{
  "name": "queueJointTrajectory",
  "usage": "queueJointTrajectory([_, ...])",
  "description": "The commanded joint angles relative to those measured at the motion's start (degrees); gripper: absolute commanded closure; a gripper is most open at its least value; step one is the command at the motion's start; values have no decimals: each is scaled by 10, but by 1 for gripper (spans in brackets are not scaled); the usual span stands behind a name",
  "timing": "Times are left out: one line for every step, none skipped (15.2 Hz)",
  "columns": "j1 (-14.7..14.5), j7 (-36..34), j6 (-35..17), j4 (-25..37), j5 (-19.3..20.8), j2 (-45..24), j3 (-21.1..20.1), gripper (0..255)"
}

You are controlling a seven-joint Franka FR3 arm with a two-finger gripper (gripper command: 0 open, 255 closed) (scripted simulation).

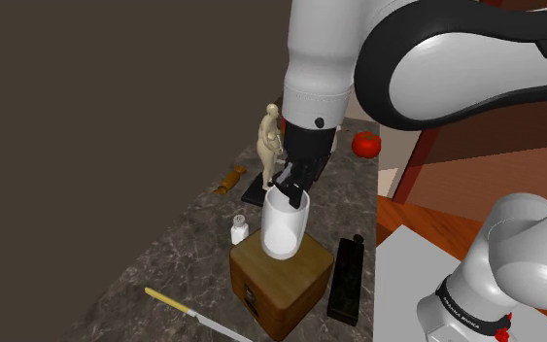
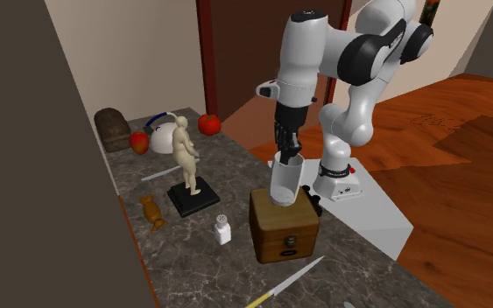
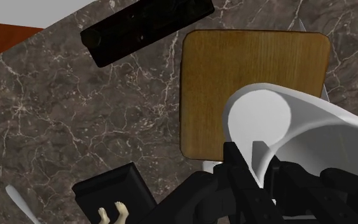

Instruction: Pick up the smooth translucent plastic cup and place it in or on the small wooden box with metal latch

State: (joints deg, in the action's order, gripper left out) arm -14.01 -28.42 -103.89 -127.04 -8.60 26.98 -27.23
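Observation:
A white, smooth cup [image 1: 286,229] [image 2: 285,182] stands slightly tilted with its base at the top of the small brown wooden box [image 1: 279,288] [image 2: 285,233]; I cannot tell whether it rests on the lid or hangs just above it. My black gripper [image 1: 293,188] [image 2: 288,156] comes down from above and is shut on the cup's rim wall, one finger inside and one outside. In the wrist view the gripper [image 3: 260,170] clasps the cup [image 3: 311,127] wall, with the box [image 3: 234,76] lid beneath. The box's metal latch faces the front in the second exterior view.
On the dark marble counter [image 1: 184,253] stand a tan figurine [image 1: 269,146] on a black base, a white shaker [image 1: 239,230], a black oblong block [image 1: 346,280], a knife [image 1: 188,311], a tomato [image 1: 365,144] and a small wooden piece [image 1: 230,180]. A kettle [image 2: 161,137] sits far back.

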Motion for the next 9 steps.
queueJointTrajectory([-1, 0, -15, -14, -1, 0, -2, 255])
queueJointTrajectory([-1, -1, -28, -27, -2, -1, -4, 255])
queueJointTrajectory([-1, -1, -28, -27, -2, -1, -4, 255])
queueJointTrajectory([-1, -1, -28, -27, -2, -1, -4, 255])
queueJointTrajectory([-1, -1, -28, -27, -2, -1, -4, 255])
queueJointTrajectory([-1, -1, -28, -27, -2, -1, -4, 255])
queueJointTrajectory([-1, -1, -28, -27, -2, -1, -4, 255])
queueJointTrajectory([-1, -1, -28, -27, -2, -1, -4, 255])
queueJointTrajectory([-1, -1, -28, -27, -2, -1, -4, 255])
